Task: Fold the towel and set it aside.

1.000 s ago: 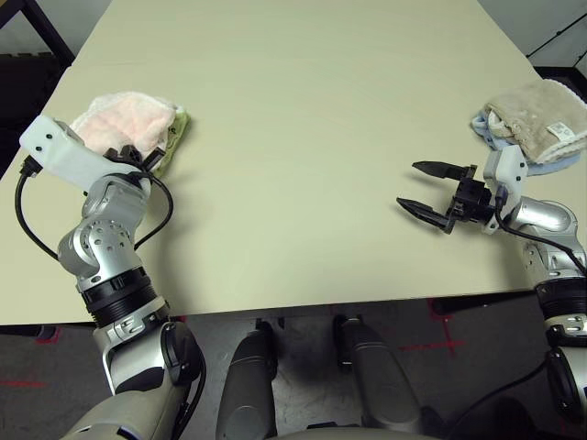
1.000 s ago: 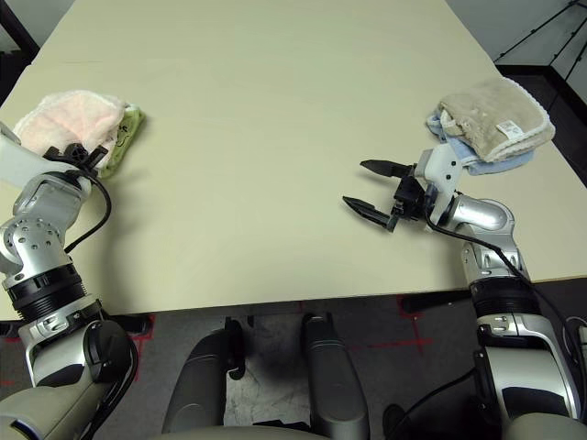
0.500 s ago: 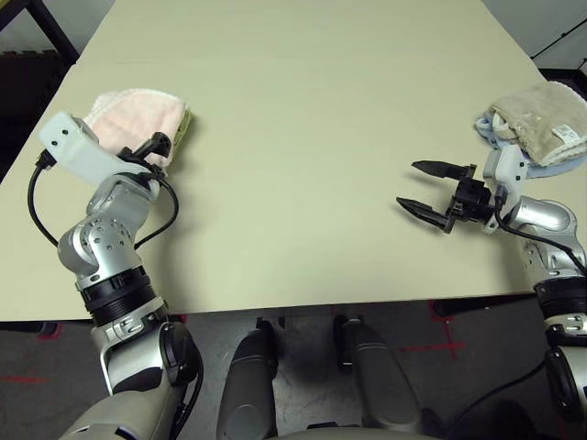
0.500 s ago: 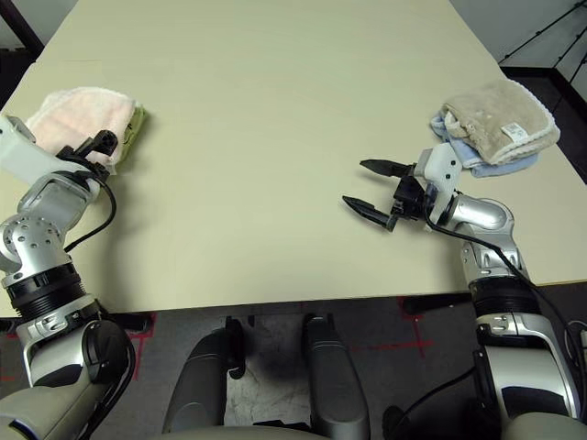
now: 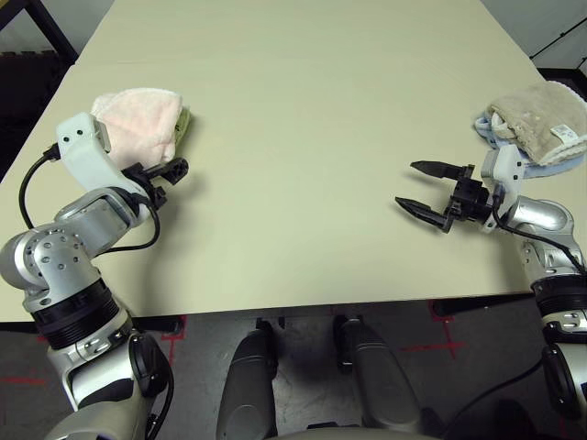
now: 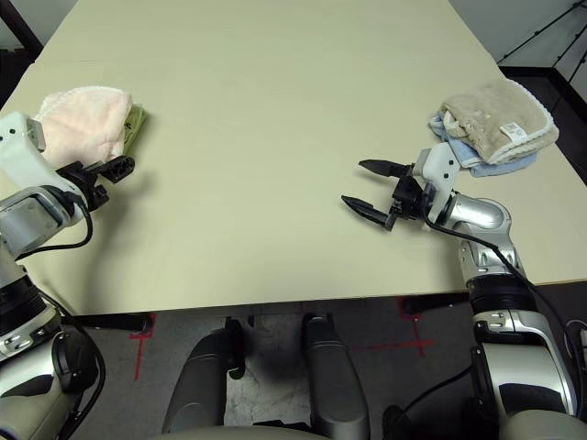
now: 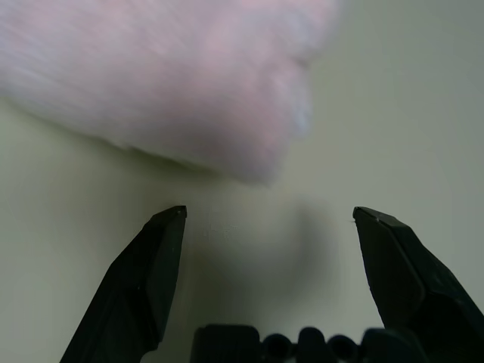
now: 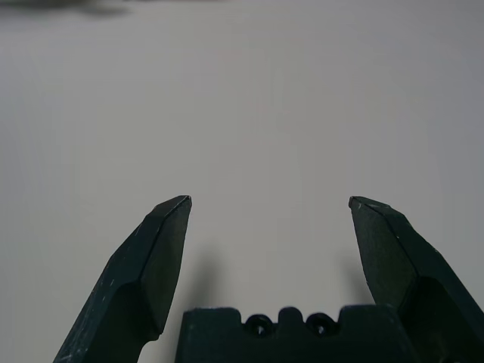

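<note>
The towel [image 5: 138, 119], pale pink and folded into a thick bundle, lies at the table's far left on top of a light green towel [image 5: 184, 124]. My left gripper [image 5: 168, 176] hovers just in front of it, open and empty, a short gap away from the cloth. Seen from the left wrist, the towel [image 7: 166, 76] lies beyond the spread fingertips [image 7: 162, 234], with bare table between them. At the right side my right gripper [image 5: 422, 188] stands open above the table, its fingers [image 8: 170, 227] with nothing between them.
A beige towel [image 5: 537, 119] lies stacked on a blue towel [image 5: 550, 165] at the table's right edge, behind my right wrist. The cream table [image 5: 303, 137] stretches between the two arms.
My left gripper has opened, let go of the pink towel and drawn back toward the table's front. The towel stays on the green one. The right arm has not moved.
</note>
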